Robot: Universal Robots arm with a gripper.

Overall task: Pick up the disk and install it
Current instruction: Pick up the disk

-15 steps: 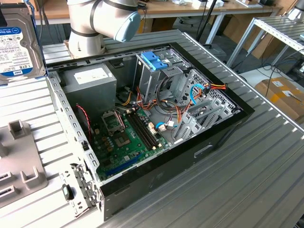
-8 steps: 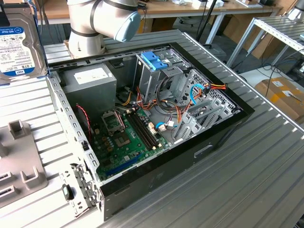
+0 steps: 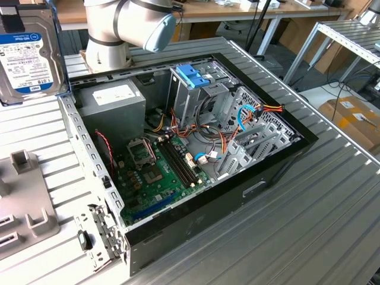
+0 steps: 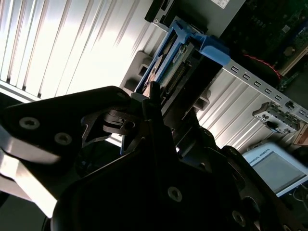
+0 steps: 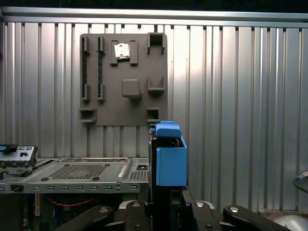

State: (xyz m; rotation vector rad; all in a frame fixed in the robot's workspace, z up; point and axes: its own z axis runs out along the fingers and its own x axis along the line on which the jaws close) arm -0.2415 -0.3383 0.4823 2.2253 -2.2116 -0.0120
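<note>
disk (image 3: 27, 54) in gripper (image 4: 166, 106), aloft beside the open case (image 3: 83, 142) corner edge

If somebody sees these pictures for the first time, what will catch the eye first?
The open computer case in the middle of the exterior view, its green motherboard exposed. Next, the disk at that view's upper left, seen clamped in the gripper in the second wrist view.

Arm (image 3: 127, 24) aloft, gripper (image 5: 166, 199) clamped on the disk (image 3: 27, 59)
</note>
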